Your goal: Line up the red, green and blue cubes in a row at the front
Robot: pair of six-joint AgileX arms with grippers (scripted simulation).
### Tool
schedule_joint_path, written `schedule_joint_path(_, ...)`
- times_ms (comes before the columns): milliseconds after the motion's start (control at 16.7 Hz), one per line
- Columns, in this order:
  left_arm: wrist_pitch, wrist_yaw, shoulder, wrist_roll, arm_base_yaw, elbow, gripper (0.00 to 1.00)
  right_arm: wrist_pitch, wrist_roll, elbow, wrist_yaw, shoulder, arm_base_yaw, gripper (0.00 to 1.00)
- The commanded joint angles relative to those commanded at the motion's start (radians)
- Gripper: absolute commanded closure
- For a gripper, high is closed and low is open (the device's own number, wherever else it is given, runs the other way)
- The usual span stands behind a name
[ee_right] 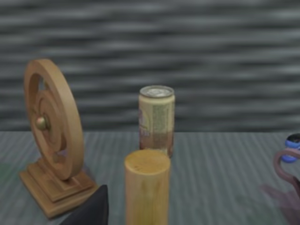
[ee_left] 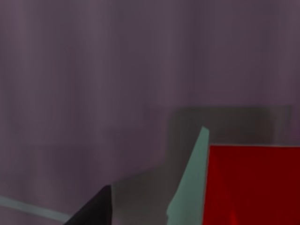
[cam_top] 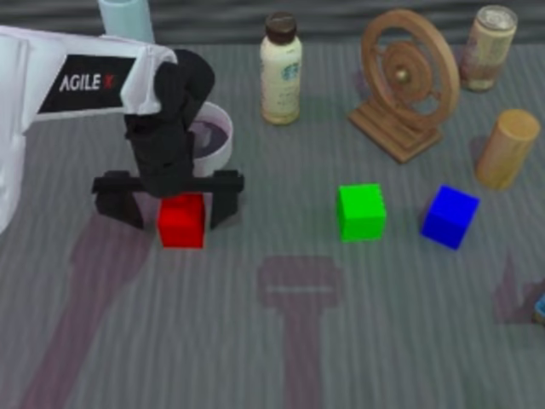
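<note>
Left gripper (cam_top: 169, 204) spread wide, straddling red cube (cam_top: 181, 220), gripping nothing; green cube (cam_top: 361, 212), blue cube (cam_top: 450, 216) rightward.

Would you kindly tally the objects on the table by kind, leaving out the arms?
Cubes: 3 - red cube, green cube, blue cube
Bottles: 1
Cans: 1
Wooden wheels: 1
Wooden cylinders: 1
Bowls: 1
Partly visible items: 2
Total: 10

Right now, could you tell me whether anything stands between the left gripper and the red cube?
Nothing visible does. The left gripper is open and straddles the red cube, one finger on each side. The white bowl sits behind it, out of the way.
</note>
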Motion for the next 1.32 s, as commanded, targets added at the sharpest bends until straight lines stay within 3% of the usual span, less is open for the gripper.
schedule_joint_path(540,0.000,0.000,0.000,0.000,0.000,0.000,0.98,0.000,0.000,0.000,0.000,0.000,0.000,0.00)
schedule_joint_path(1020,0.000,0.000,0.000,0.000,0.000,0.000,1.00,0.000,0.000,0.000,0.000,0.000,0.000,0.00)
schedule_joint_path(1320,-0.087,-0.007,-0.053,0.002,0.010,0.056,1.00,0.000,0.000,0.000,0.000,0.000,0.000,0.00)
